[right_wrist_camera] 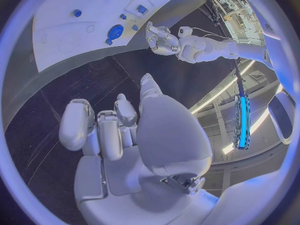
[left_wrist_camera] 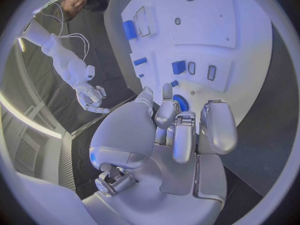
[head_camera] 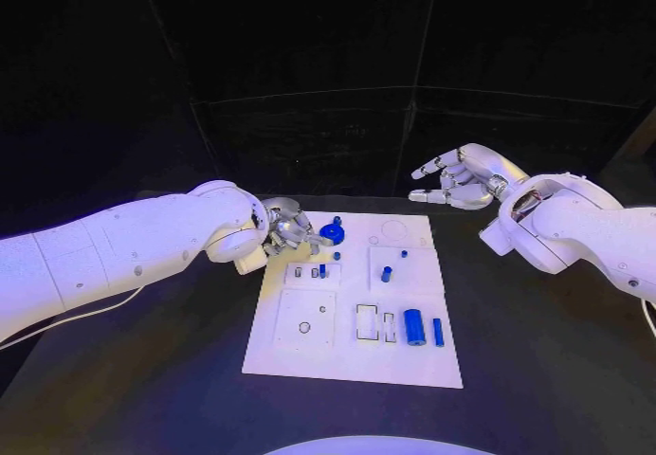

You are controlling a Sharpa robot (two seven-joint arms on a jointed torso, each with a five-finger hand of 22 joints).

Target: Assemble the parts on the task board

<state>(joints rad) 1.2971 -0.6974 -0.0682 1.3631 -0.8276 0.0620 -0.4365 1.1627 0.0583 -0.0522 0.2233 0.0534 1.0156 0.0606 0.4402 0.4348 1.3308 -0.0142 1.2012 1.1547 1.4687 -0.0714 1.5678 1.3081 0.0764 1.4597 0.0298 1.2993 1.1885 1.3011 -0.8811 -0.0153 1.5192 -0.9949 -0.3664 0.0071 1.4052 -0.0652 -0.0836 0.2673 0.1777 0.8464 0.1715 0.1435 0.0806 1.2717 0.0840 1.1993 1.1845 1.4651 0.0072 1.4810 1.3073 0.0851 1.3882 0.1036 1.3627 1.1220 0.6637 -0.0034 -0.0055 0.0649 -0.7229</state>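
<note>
Black table (head_camera: 164,379) surface is seen under a white task board (head_camera: 353,360), which lies lengthwise away from the robot in the middle of the head view. At the board's far left corner the left hand (head_camera: 287,230) is held low, its fingers (left_wrist_camera: 167,110) curled inward close to a round blue part (head_camera: 333,231); whether that part is actually touched cannot be told, since the fingers cover its near side in the left wrist view. Nearer the middle of the board, small blue parts (head_camera: 318,272) are seated in a raised block, and a short blue peg (head_camera: 387,274) lies beside them. Toward the near right, a thick blue cylinder (head_camera: 414,327) and a thinner blue rod (head_camera: 439,332) lie side by side, both with their long axes running along the board's length. Beyond the far right corner the right hand (head_camera: 458,179) is held above the table, clear of the board, its fingers loosely spread and nothing grasped.
</note>
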